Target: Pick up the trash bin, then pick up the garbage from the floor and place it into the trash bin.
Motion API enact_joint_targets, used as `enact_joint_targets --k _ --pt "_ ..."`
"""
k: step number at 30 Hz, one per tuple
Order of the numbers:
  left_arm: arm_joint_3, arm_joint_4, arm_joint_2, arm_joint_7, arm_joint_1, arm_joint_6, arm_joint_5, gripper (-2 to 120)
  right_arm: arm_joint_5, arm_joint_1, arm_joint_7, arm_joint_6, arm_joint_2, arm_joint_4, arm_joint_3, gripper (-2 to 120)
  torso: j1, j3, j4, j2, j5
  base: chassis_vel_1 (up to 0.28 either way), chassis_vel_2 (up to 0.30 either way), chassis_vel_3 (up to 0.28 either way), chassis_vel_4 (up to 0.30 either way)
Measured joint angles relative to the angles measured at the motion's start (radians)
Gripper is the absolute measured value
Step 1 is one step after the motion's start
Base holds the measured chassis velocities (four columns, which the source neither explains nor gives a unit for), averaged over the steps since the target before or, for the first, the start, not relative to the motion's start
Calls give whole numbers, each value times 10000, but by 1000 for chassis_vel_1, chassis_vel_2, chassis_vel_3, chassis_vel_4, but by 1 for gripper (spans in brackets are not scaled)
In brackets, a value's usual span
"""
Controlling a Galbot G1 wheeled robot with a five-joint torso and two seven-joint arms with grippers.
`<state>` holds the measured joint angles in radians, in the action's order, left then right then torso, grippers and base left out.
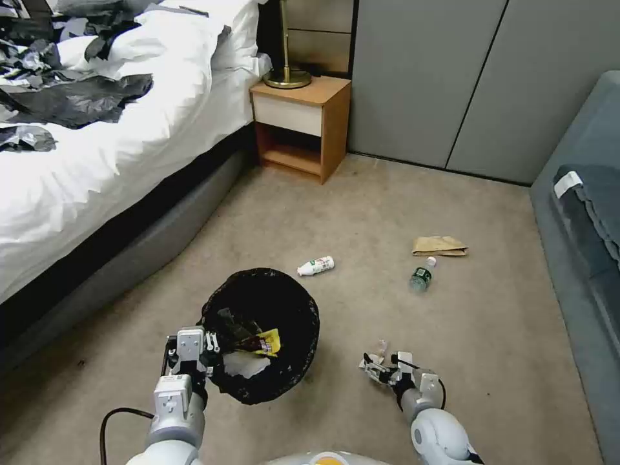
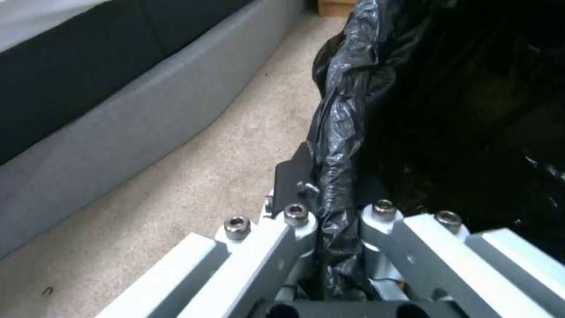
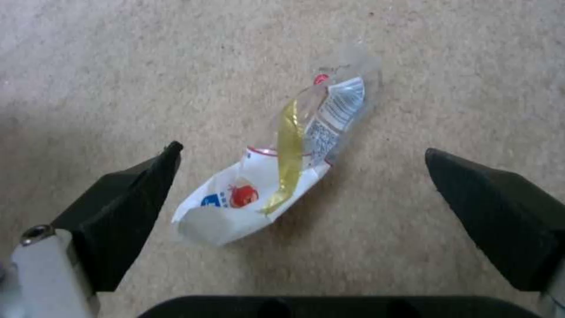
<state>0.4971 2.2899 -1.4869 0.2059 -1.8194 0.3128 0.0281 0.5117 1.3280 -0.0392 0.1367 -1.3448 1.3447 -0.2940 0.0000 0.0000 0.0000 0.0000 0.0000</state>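
Here your left gripper (image 1: 205,347) pinches the black-bagged round trash bin (image 1: 261,332) by its rim, while beside it your right gripper (image 3: 300,176) spreads over a crumpled clear-and-white wrapper (image 3: 281,170), ready to grab.

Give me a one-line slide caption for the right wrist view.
Open right gripper poised above a crumpled clear-and-white snack wrapper lying on the beige carpet.

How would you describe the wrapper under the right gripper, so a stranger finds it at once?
On the carpet right of the trash bin, below the open right gripper, lies a wrapper. Unlike the bottles farther off, it is flat, white and clear, with a yellow strip.
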Motion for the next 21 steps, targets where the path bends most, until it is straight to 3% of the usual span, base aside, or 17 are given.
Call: enact_joint_targets --k 15,21 --pt "-41 0 -37 0 -28 -14 76 1 -238 -446 123 -212 -179 -723 130 100 0 0 0 0 0 0 0 0 0" --pt "-46 0 -47 0 -32 -22 86 1 -425 -747 218 -358 -308 -1251 188 88 0 -1 -1 1 -4 0 0 0 0"
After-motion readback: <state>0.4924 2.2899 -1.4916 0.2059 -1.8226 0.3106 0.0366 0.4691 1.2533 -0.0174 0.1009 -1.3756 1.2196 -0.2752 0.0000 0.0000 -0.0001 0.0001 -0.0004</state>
